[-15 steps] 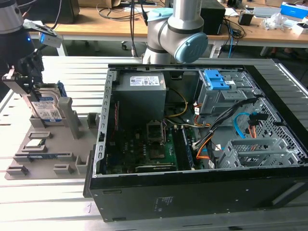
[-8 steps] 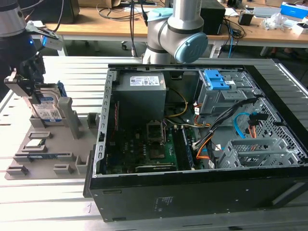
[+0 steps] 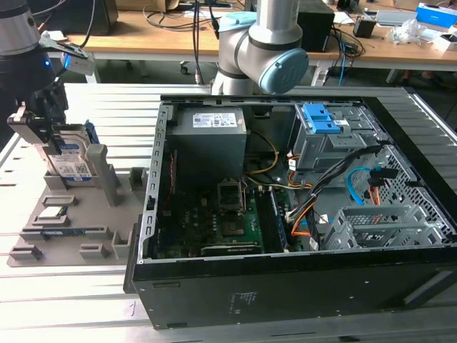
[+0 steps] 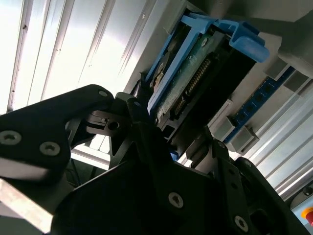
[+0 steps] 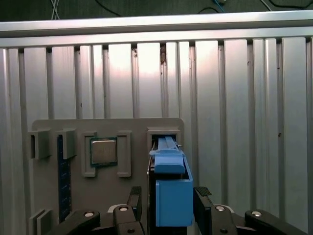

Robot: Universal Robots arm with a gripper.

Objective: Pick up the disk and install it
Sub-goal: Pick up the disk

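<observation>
Pick-up stage, with installation not begun. In the exterior view the gripper (image 3: 44, 136) hangs at the upper left of the frame over the disk (image 3: 73, 163), which stands on edge in a slot of the grey holder tray (image 3: 93, 214); in the first wrist view the fingers (image 5: 135, 196) stand one on each side of the disk's blue rail, low in the frame, but they are open, not clamped on it. The disk appears seated in its slot, so lifting, carrying and fitting all seem left to do; the open computer case (image 3: 285, 275) fills the centre and right of the exterior view, with a blue-latched drive bay (image 3: 321, 123) at its upper right. A square processor chip (image 3: 53, 212) lies in its own recess at the lower left of the tray, apart from the disk. Tray and case rest on a ribbed aluminium tabletop (image 3: 71, 300); a grey arm joint with a blue cap (image 3: 278, 64) rises behind the case; wooden benches (image 3: 164, 32) strewn with cables cross the top of the frame.
</observation>
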